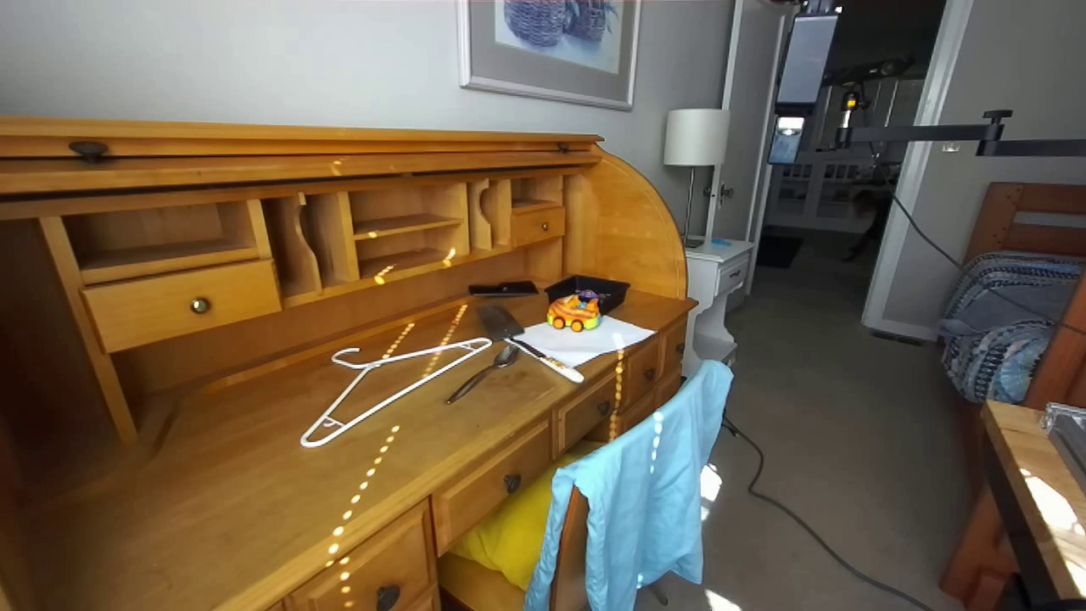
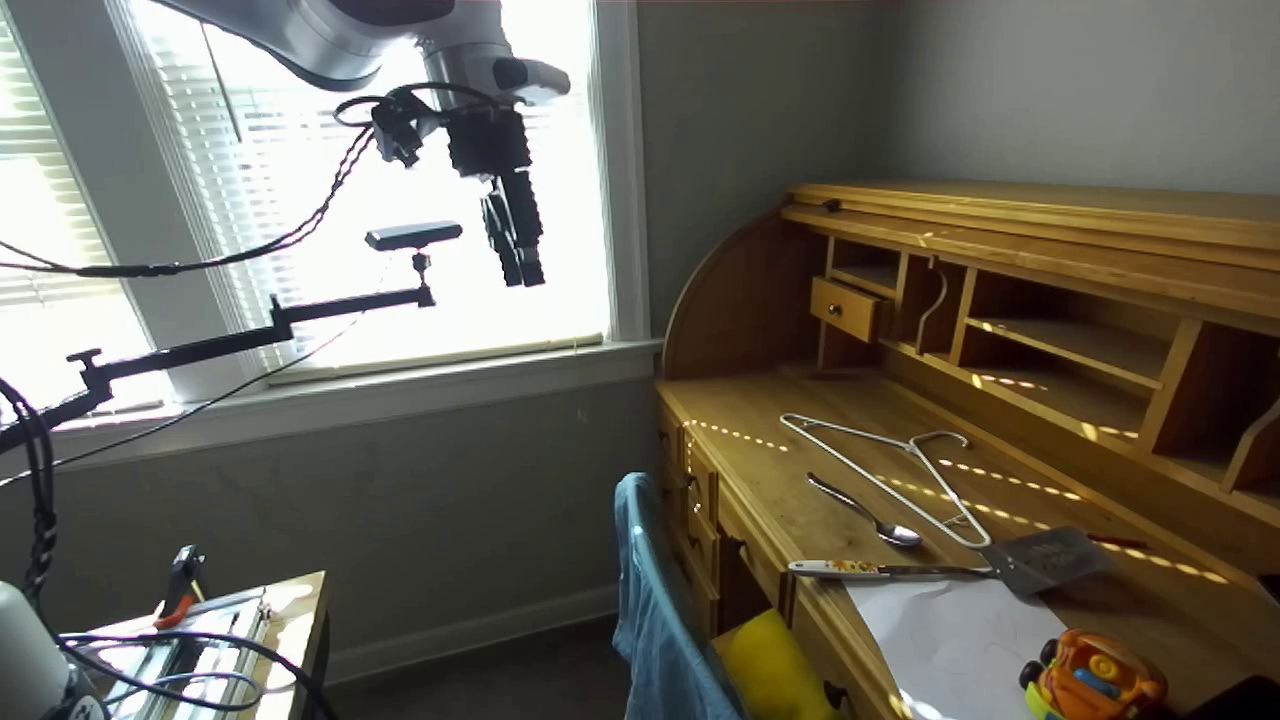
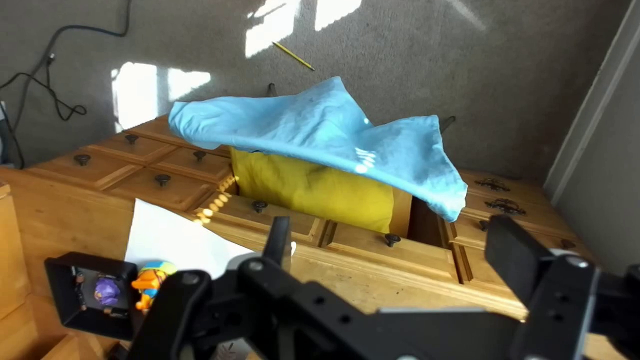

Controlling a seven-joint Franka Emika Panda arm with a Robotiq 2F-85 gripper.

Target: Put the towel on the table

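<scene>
Blue in colour, the towel [image 1: 649, 484] hung over the back of the chair [image 1: 570, 547] at the near side of the table [image 1: 212, 475]. The gripper [image 3: 392, 242] was empty, fingers spread wide apart. No transfer step appeared complete; grasping, lifting and placing apparently remained.

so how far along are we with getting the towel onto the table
Done: nothing that shows; the towel hangs over the chair back. In hand: nothing; the tool stands open, with no cloth between its jaws. Left: the whole job, gripping the towel, lifting it off and laying it on the table.
</scene>
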